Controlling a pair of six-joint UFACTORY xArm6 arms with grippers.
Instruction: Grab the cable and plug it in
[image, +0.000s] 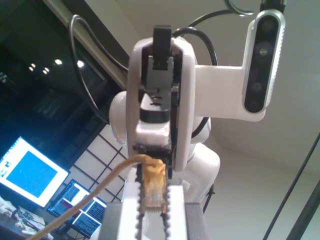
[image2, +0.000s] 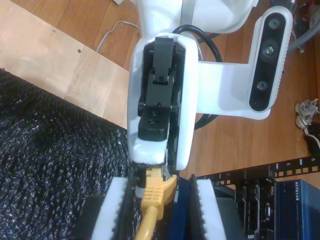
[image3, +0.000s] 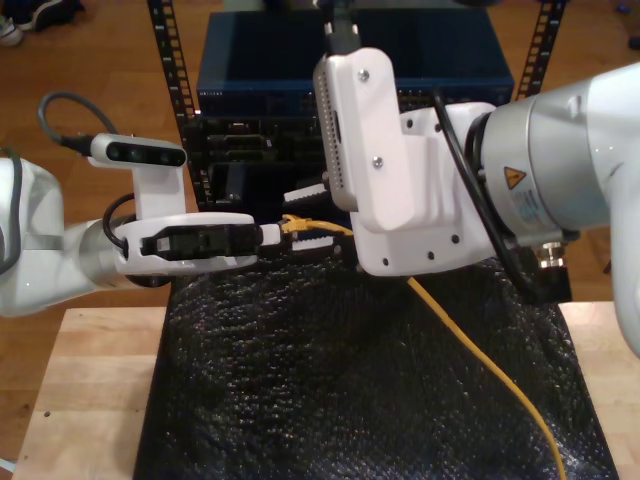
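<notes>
The yellow-orange cable (image3: 470, 340) runs across the black mat up to both grippers. My first gripper (image: 152, 212) is shut on its clear plug (image: 152, 192); in the exterior view this gripper (image3: 275, 235) reaches in level from the left. My second gripper (image2: 162, 212) faces it, open, with its white serrated fingers (image2: 207, 210) apart on either side of the yellow boot (image2: 156, 192). That gripper (image3: 312, 217) comes from the big arm on the exterior view's right. In the second wrist view, the cable (image2: 147, 225) passes back between the second gripper's fingers.
A dark equipment rack (image3: 350, 70) with ports stands just behind the grippers; a blue Netgear unit (image2: 295, 200) sits in it. A black bubble mat (image3: 330, 390) covers the wooden table (image3: 80, 390). Lit monitors (image: 30, 172) appear in the first wrist view.
</notes>
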